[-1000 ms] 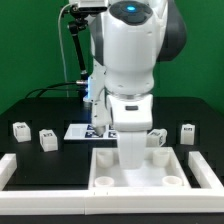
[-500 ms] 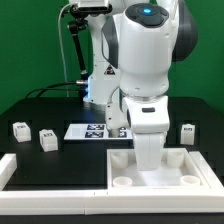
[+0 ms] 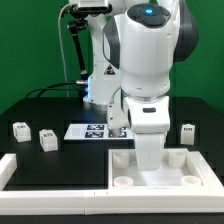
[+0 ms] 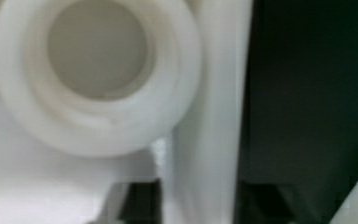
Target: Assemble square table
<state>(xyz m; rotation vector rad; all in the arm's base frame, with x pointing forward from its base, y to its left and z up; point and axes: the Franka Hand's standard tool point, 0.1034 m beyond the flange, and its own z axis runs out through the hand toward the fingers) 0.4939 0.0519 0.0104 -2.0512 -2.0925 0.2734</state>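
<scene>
Exterior view, lower centre: the arm (image 3: 145,70) hides the middle of the square table top (image 3: 200,163). The gripper (image 3: 148,162) jaw position is indeterminate. Right centre: the leg (image 3: 188,131) has tags too small to read. Wrist view: the round socket (image 4: 96,70) is blurred.

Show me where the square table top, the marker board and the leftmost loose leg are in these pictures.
square table top (image 3: 155,183): exterior view, a bare part near its front rim.
marker board (image 3: 78,131): exterior view, its left half.
leftmost leg (image 3: 19,129): exterior view, its front face.
</scene>
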